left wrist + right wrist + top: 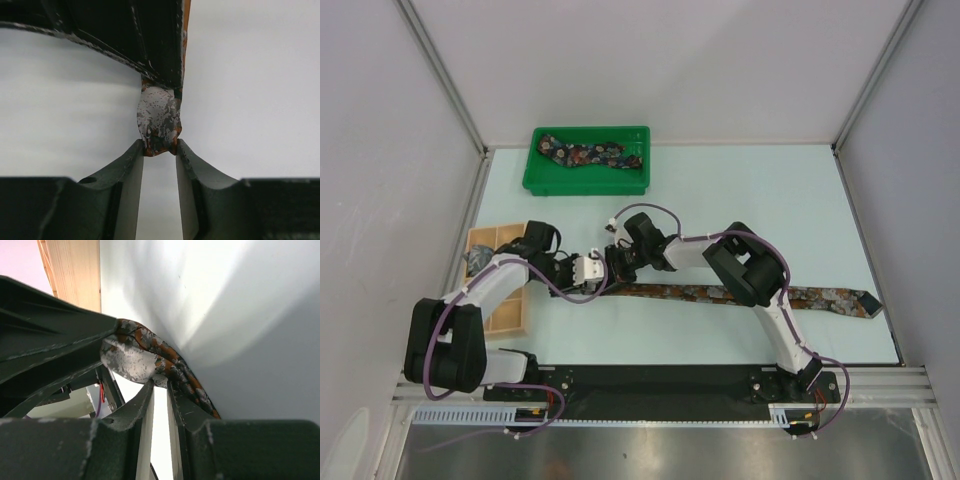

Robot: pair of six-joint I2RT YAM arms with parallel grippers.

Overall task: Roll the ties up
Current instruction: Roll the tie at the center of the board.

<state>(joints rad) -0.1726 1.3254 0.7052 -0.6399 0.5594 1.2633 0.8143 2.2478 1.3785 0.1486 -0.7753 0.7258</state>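
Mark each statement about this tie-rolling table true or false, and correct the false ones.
1. The rust-brown tie lies stretched along the table. True.
2. The green tray is empty. False: a dark floral tie lies in it.
3. The left claw and the right claw grip the same end of the rust-brown tie. True.
4. The wooden compartment box stands at the table's right edge. False: it stands at the left side, beside the left arm.
5. The left claw hangs wide open. False: its fingers pinch the tie's end.
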